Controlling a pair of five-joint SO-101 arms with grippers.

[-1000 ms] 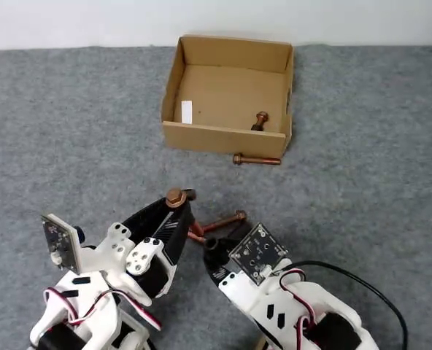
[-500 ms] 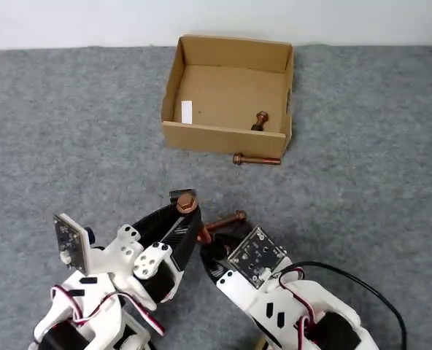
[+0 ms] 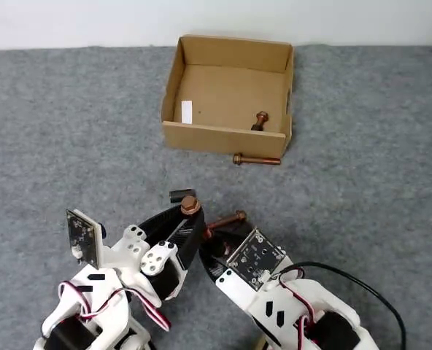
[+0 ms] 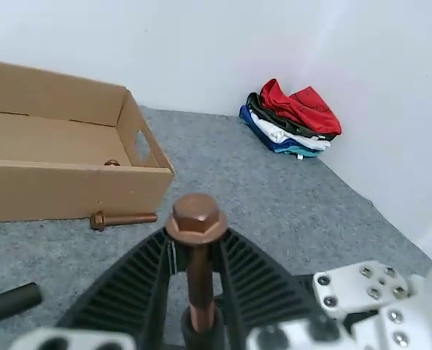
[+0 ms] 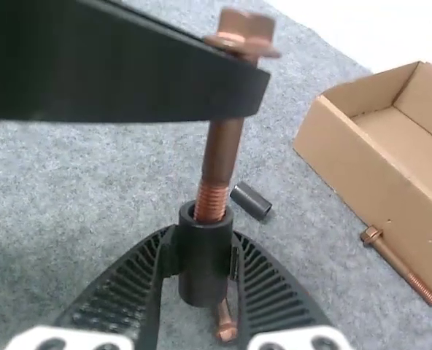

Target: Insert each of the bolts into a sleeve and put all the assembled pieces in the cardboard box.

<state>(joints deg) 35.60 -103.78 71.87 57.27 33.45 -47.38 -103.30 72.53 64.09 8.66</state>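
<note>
left claw (image 4: pixel 195 251) brought bolt (image 4: pixel 196 219) to sleeve (image 5: pixel 201 271), pinching it | right claw (image 5: pixel 201 251) pinching sleeve | bolt tip inside

White arm shells (image 3: pixel 303 310), black ribbed pincers (image 4: pixel 195 251) (image 5: pixel 201 255), red-black wires (image 3: pixel 71 297), black cable (image 3: pixel 369 288).

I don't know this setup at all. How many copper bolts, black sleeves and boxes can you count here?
Bolts: 4 (held bolt, bolt in the box, bolt beside the box, bolt on the carpet by the arms)
Sleeves: 3 (held sleeve, loose sleeve, sleeve on the bolt in the box)
Cardboard box: 1
Total: 8
</note>
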